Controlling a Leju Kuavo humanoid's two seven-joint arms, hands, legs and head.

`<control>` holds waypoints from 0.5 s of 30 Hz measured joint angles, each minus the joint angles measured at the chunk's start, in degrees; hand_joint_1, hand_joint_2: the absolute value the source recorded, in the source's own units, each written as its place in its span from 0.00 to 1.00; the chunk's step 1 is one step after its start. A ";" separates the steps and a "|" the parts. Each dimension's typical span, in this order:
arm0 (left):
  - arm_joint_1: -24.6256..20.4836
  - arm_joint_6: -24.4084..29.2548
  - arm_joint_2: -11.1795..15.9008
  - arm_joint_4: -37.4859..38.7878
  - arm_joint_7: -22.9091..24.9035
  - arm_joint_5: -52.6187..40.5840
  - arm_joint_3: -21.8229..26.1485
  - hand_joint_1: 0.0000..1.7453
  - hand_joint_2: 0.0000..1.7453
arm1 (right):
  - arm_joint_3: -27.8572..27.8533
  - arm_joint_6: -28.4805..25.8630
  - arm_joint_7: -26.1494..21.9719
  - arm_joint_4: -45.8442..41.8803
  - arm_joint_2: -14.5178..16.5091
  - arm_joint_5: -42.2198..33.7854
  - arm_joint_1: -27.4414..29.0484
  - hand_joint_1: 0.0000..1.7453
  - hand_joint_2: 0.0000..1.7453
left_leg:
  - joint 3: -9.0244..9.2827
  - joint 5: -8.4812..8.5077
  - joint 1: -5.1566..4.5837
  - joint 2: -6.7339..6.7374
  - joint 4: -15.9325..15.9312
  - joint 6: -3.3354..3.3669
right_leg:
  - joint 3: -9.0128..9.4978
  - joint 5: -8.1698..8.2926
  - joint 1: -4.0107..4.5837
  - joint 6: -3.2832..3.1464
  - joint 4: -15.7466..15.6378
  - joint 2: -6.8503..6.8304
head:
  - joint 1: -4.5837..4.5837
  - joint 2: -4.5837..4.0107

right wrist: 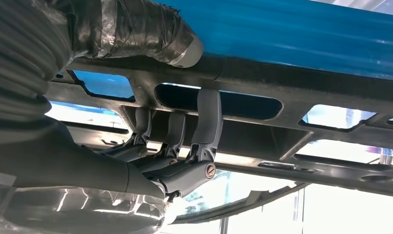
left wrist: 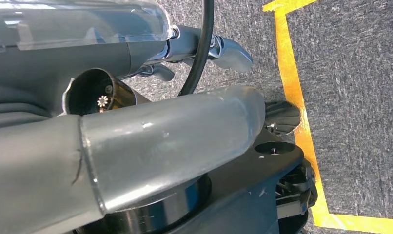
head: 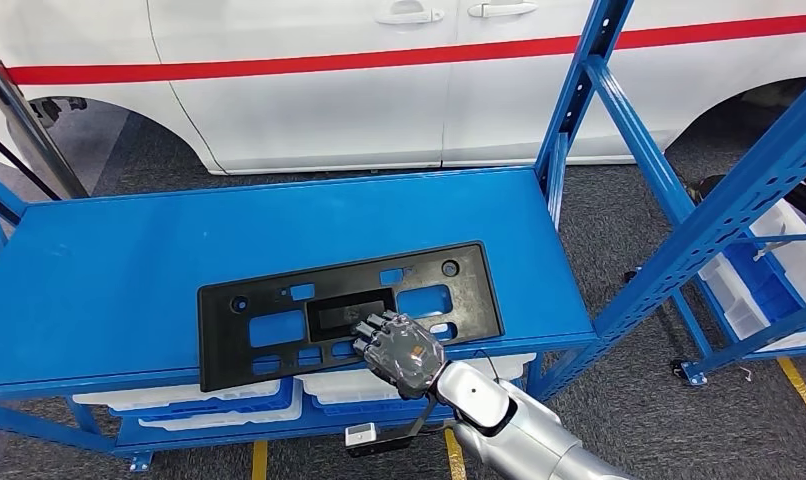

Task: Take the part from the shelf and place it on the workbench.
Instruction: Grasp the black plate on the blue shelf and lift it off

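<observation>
While the part (head: pixel 279 330) is tilted up, right hand (head: pixel 399 348) grips it

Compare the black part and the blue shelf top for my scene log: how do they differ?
The black part is dark and pierced with cut-outs; the shelf top is bright blue and solid. The part is far smaller and is held tilted over the shelf top, near its front edge. The right hand grips the part, fingers hooked through a cut-out; the shelf top is not gripped. Both are flat, long and roughly rectangular.
</observation>
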 joint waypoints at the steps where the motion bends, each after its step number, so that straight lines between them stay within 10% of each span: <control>1: 0.01 0.01 0.00 0.00 0.00 -0.01 0.00 0.00 0.00 | 0.00 -0.01 0.01 -0.03 -0.05 -0.02 0.04 0.17 1.00 | 0.00 0.00 0.00 0.00 0.00 0.00 | 0.00 0.00 0.00 0.00 0.00 0.00 | 0.00 0.00; 2: 0.03 0.01 0.00 0.00 0.00 -0.02 0.01 0.00 0.00 | 0.00 -0.05 0.02 -0.07 -0.10 -0.03 0.09 0.00 1.00 | 0.00 0.00 0.00 0.00 0.00 0.00 | 0.00 0.00 0.00 0.00 0.00 0.00 | 0.00 0.00; 15: 0.23 0.09 -0.10 0.00 0.00 -0.44 0.01 0.00 0.00 | 0.00 -1.02 0.70 -1.94 -0.76 0.47 1.54 0.00 1.00 | -0.01 -0.03 0.01 0.01 0.00 -0.04 | -0.01 0.00 0.01 0.00 0.00 0.00 | 0.00 0.00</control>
